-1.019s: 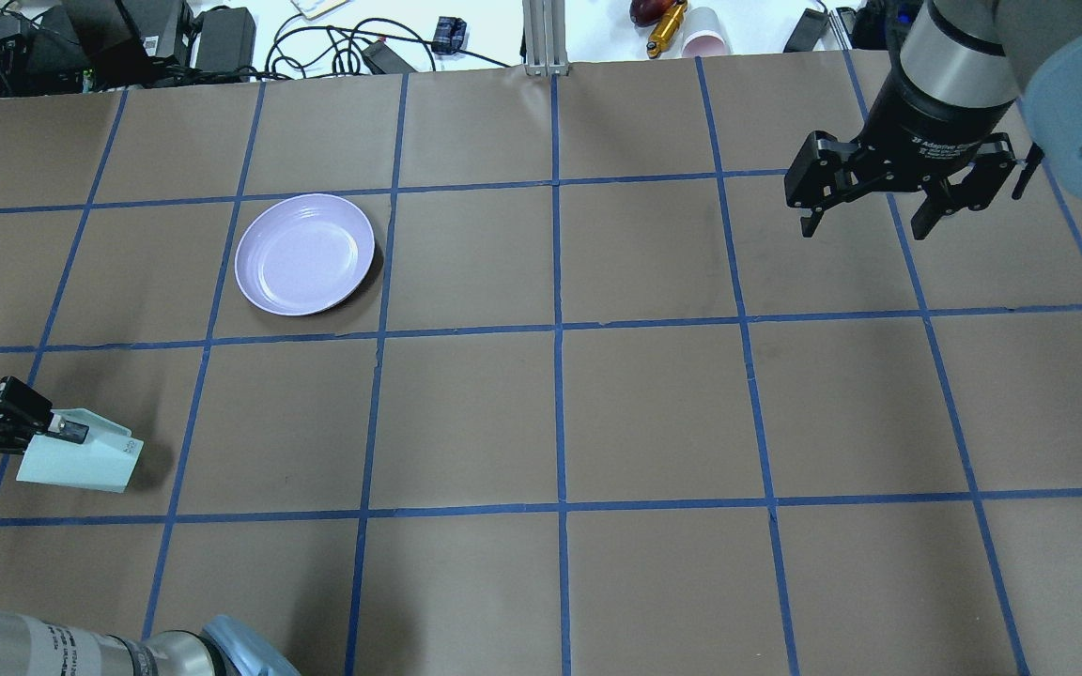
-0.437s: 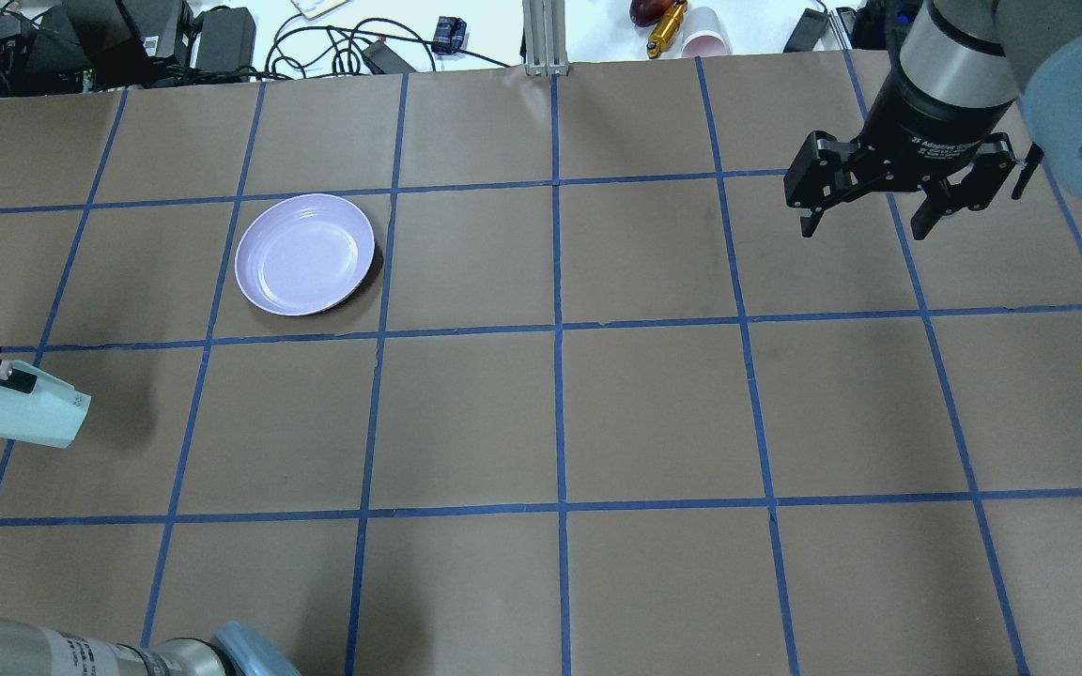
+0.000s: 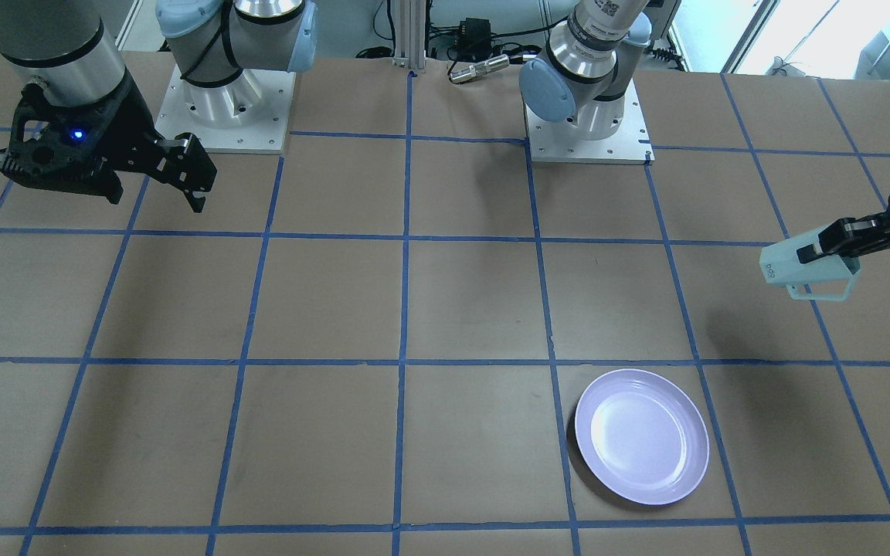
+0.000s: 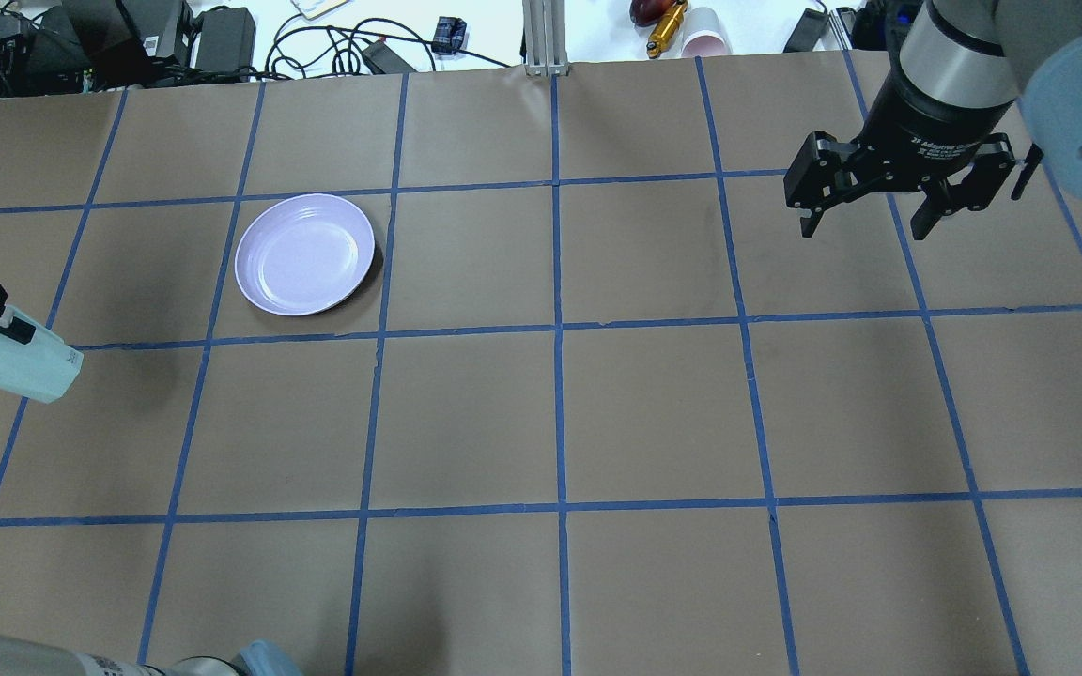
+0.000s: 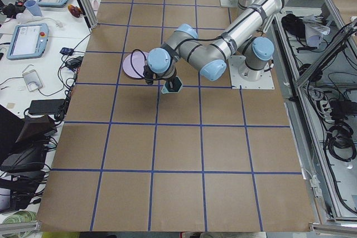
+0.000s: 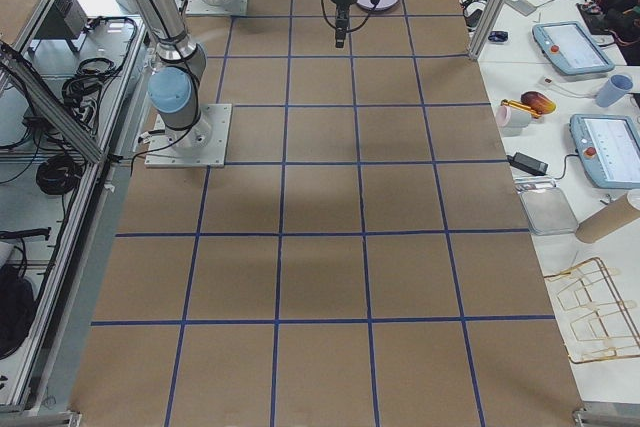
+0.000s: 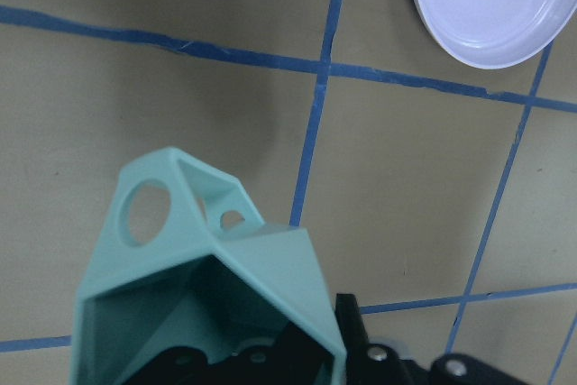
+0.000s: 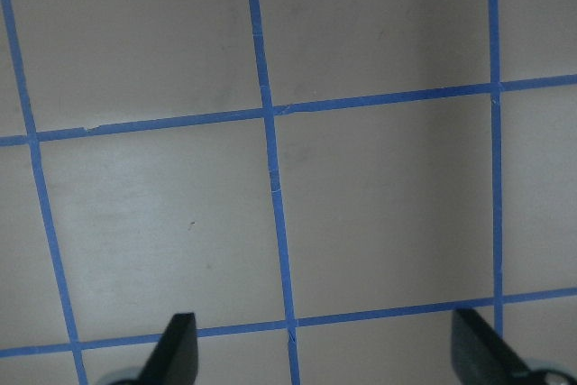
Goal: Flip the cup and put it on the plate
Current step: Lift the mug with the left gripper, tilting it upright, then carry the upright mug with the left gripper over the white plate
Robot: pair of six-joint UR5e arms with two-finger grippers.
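The pale mint-green cup (image 4: pixel 15 364) hangs on its side in the air at the table's left edge, held by its rim in my left gripper (image 4: pixel 17 330), which is shut on it. It also shows in the front-facing view (image 3: pixel 804 269), handle down, and in the left wrist view (image 7: pixel 194 263), with one finger inside its mouth. The lavender plate (image 4: pixel 304 253) lies flat on the table, to the right of the cup and farther from me, and apart from it. The plate also shows in the front-facing view (image 3: pixel 640 436). My right gripper (image 4: pixel 865 225) is open and empty, above the table at the far right.
The table (image 4: pixel 560 413) is brown paper with a blue tape grid. Cables, power bricks and small items (image 4: pixel 222 38) lie beyond its far edge. A metal post (image 4: pixel 541 38) stands at the far middle. The two arm bases (image 3: pixel 221 108) stand at the robot's side.
My left gripper has carried the cup up off the table, away from me and a little to the left. The right arm and the plate have not moved.
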